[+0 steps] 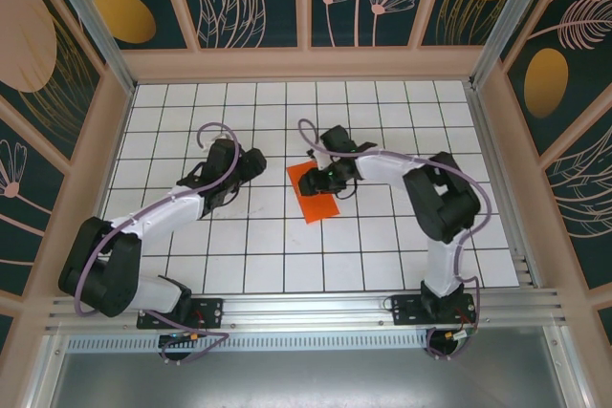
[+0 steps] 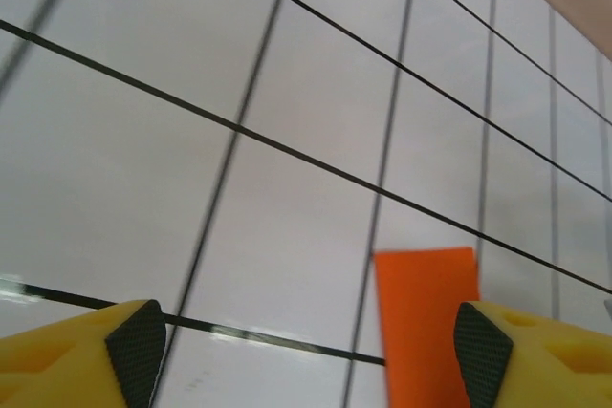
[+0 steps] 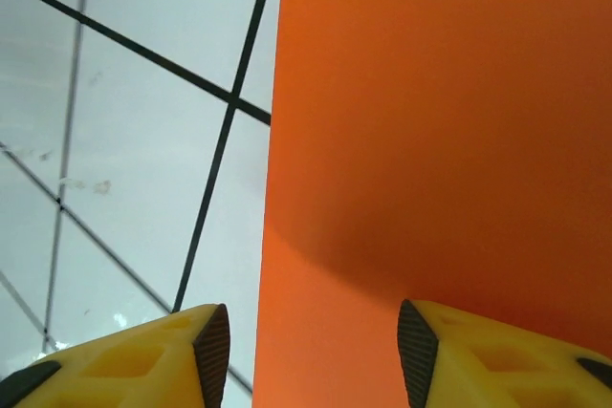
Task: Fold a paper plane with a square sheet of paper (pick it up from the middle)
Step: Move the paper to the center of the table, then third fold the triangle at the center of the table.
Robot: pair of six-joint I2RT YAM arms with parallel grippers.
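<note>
Right wrist: right gripper (image 3: pixel 314 355) half-open, one finger over the square sheet of paper (image 3: pixel 449 121) — holding nothing. Left gripper (image 2: pixel 308 351) gapes, empty.

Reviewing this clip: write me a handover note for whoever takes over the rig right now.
Left hand: open and empty, beside the sheet, not touching it.
Right hand: open, poised over one edge of the sheet, with one finger above paper and the other above bare table. It grips nothing.
Square sheet of paper: lies flat near the middle of the table, between the two arms. From above it looks narrower than a square, so it may be folded once, but no crease is visible.
Done: at most a first fold.
Left: all the remaining folds. There is no pointed plane shape yet.
</note>
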